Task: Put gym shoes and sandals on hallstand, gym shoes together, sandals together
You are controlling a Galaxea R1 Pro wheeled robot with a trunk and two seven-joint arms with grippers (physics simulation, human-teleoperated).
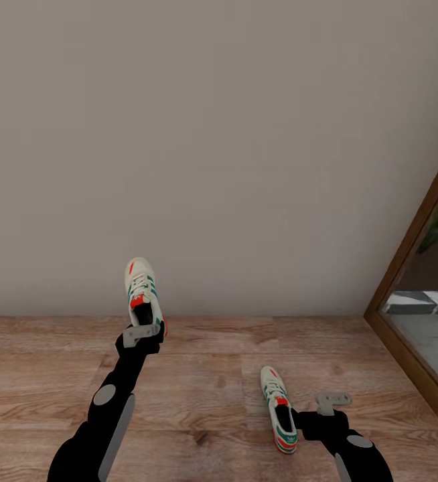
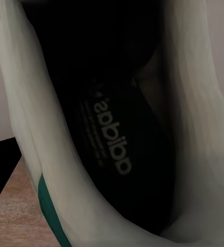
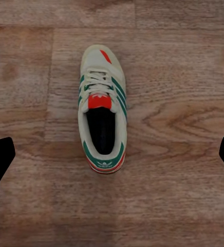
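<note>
While the left claw point(image 1: 140, 335) is clamped on the heel collar of one cream-white lace-up gym shoe with green stripes point(image 1: 142, 292) — raised clear of the light brown wood-plank corridor floor point(image 1: 212, 348), presumably for carrying to the rack — the right claw point(image 1: 333, 402) hovers spread wide beside its twin, the second gym shoe point(image 1: 278, 408), which lies flat on the planks. A wood-framed glass pane stands at far right.

One gym shoe point(image 1: 140, 292) is raised at left, the other gym shoe point(image 1: 278, 409) lies on the floor point(image 1: 212, 375) at right
</note>
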